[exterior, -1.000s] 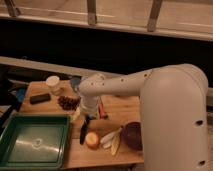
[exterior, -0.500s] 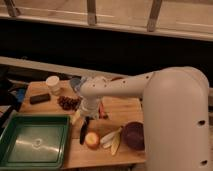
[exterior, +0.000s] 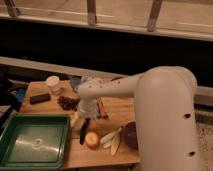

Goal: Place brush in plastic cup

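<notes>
Whether the jaws of the gripper (exterior: 86,119) are open or closed on anything cannot be told; it hangs low over the worktop (exterior: 120,107), just past the far right corner of the green tray (exterior: 37,117). The brush (exterior: 84,132) (slim, black, tilted) shows directly beneath it, along the tray's right edge, its lower end beside an apple (exterior: 92,140). The plastic cup (exterior: 75,82) stands well behind the tray, partly hidden by the arm (exterior: 150,95), and a white container (exterior: 52,84) and a black block (exterior: 40,98) also sit behind the tray.
</notes>
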`<state>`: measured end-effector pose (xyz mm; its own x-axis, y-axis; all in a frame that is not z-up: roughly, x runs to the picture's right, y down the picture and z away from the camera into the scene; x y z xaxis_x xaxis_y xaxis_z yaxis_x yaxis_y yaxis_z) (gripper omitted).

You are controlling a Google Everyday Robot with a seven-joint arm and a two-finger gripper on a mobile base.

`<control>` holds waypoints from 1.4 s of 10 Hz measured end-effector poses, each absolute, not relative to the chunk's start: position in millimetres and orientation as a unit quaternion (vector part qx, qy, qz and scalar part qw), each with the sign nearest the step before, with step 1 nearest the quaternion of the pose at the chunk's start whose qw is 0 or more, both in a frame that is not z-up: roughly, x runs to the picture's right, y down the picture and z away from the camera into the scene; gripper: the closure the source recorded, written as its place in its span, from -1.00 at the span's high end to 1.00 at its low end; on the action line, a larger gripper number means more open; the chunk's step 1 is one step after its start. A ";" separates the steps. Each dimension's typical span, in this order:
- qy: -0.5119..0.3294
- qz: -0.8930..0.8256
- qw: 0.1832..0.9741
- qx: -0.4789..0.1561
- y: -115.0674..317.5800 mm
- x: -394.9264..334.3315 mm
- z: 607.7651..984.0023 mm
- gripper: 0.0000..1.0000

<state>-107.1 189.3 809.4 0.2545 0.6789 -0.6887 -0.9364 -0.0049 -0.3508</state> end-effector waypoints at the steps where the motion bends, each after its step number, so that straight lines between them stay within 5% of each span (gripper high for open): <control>1: 0.166 0.589 0.686 -0.394 191.2 -106.7 809.8 0.60; 10: 0.215 0.573 0.689 -0.387 218.3 -125.4 834.7 0.59; 14: 0.215 0.575 0.691 -0.383 215.0 -120.1 835.5 -0.09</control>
